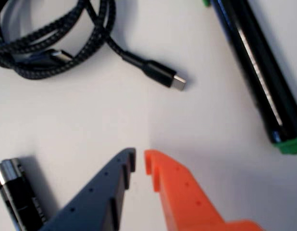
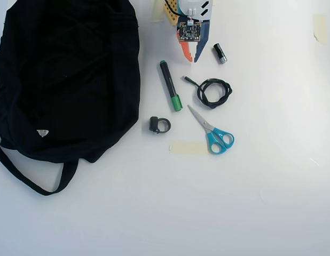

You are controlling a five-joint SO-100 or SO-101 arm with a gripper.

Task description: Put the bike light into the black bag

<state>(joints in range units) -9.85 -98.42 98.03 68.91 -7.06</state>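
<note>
Hovering low over the white table (image 2: 272, 202), the gripper (image 1: 140, 161) sits at the far edge in the overhead view, its blue-grey and orange fingers nearly touching at the tips — clenched, with nothing between them. In the wrist view, a braided black USB cable (image 1: 47, 43) lies coiled at the upper left, its plug pointing right toward the black marker with green ends (image 1: 264, 82). A small black cylinder with a silver end (image 1: 16, 192) lies just left of the blue-grey finger. From overhead, the bike light (image 2: 159, 125) rests untouched on the table, just right of the black bag (image 2: 63, 80) and nearer than the marker's green cap. Blue-handled scissors (image 2: 214, 133) lie to the right of the light, touching a strip of tape (image 2: 187, 148).
</note>
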